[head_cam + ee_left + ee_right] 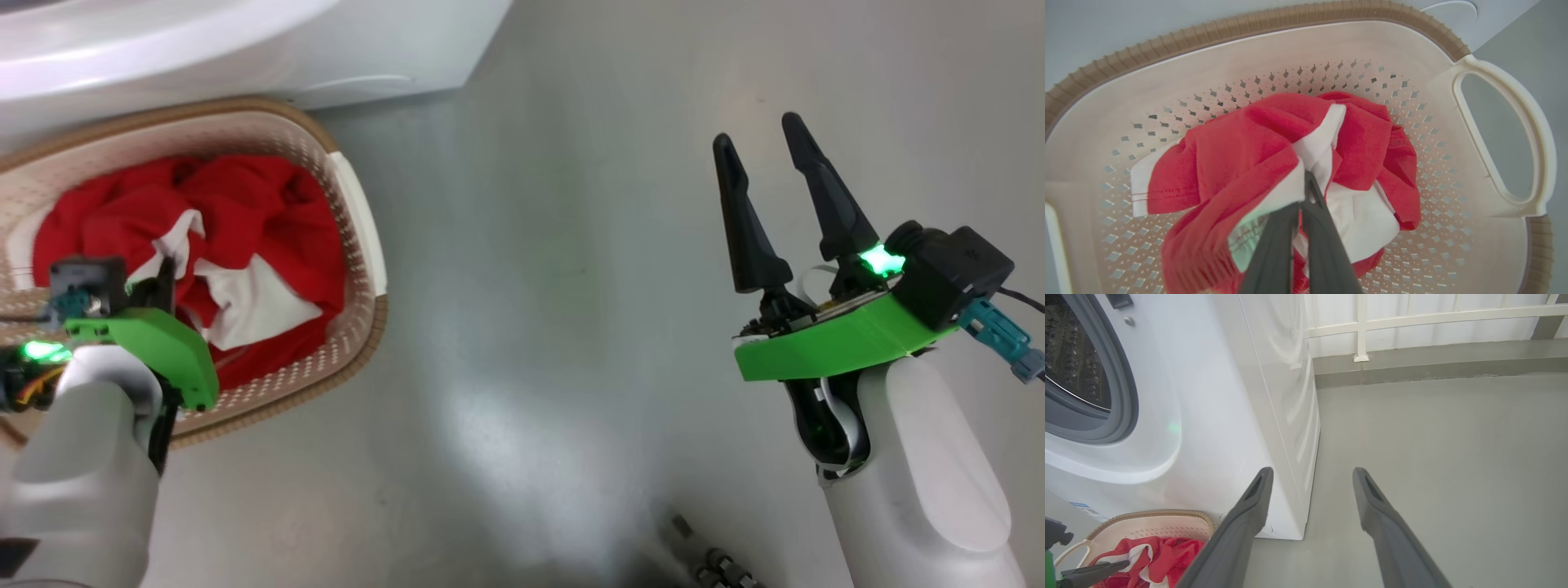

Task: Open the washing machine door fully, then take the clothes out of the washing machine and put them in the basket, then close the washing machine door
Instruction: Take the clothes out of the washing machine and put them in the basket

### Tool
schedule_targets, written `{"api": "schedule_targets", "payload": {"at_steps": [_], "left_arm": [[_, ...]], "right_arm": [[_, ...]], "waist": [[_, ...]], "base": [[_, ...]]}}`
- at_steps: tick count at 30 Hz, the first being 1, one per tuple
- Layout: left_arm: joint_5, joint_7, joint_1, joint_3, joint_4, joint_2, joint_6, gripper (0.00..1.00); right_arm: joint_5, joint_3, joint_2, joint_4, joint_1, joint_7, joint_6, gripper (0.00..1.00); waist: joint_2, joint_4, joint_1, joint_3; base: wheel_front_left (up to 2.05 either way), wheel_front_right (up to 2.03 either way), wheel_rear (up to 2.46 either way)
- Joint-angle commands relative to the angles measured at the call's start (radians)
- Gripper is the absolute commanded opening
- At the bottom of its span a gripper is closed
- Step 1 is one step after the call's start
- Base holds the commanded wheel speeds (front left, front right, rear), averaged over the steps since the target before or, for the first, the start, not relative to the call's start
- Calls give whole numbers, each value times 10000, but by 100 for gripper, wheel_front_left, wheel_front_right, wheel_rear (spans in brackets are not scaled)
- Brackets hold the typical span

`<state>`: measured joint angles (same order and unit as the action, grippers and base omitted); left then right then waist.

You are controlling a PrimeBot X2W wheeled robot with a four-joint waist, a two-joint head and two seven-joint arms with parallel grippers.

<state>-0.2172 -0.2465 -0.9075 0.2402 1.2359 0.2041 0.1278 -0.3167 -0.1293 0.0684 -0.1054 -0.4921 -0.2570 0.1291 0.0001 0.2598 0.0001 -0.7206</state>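
left gripper (1302, 192) pinched shut on the red-and-white clothes (1241, 151), down inside the basket (1331, 45). right gripper (759, 135) splayed and empty, well right of the basket. washing machine (1208, 416) just behind the basket, drum mouth (1122, 396) uncovered. risk: fabric clings to the fingers (1274, 253) on release and rides back out of the basket.

You see the clothes (1224, 163) in bright red with white panels, the basket (1331, 45) cream with diamond-shaped perforations and a ribbed brown rim, the washing machine (1216, 416) glossy white, and the floor (571, 245) plain grey.
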Motion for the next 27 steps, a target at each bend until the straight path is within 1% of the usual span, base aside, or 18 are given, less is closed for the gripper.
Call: {"api": "schedule_targets", "payload": {"at_steps": [1, 9, 10, 12, 13, 14, 19, 27], "left_arm": [[-106, 123, -81, 47, 106, 462, 28, 0], [-616, 624, -329, 411, 398, 650, 28, 0], [-676, 610, -342, 439, 411, 660, 28, 11], [-806, 568, -353, 495, 431, 649, 28, 49], [-889, 527, -357, 508, 438, 634, 28, 80], [-965, 480, -347, 530, 443, 612, 28, 100], [-1337, 252, -282, 598, 420, 504, 28, 100], [-2152, -105, 39, 841, -152, 440, 28, 100]], "right_arm": [[-19, -268, -72, 263, 110, -48, 16, 100], [0, -309, -130, 266, 35, -48, 16, 100], [6, -303, -134, 255, 37, -48, 16, 100], [28, -281, -140, 220, 45, -48, 16, 100], [36, -264, -142, 204, 49, -48, 16, 100], [46, -245, -144, 187, 61, -48, 16, 100], [84, -176, -135, 128, 151, -48, 16, 100], [84, -48, 143, -36, 431, -48, 16, 100]], "waist": [[-1, 250, -1, -290], [-1, 363, -1, -435], [-1, 358, -1, -423], [-1, 333, -1, -371], [-1, 310, -1, -332], [-1, 277, -1, -270], [-1, 130, -1, 5], [-1, -294, -1, 786]], "base": [[0, 0, 0], [0, 0, 0], [0, 0, 0], [0, 0, 0], [0, 0, 0], [0, 0, 0], [0, 0, 0], [0, 0, 0]]}}
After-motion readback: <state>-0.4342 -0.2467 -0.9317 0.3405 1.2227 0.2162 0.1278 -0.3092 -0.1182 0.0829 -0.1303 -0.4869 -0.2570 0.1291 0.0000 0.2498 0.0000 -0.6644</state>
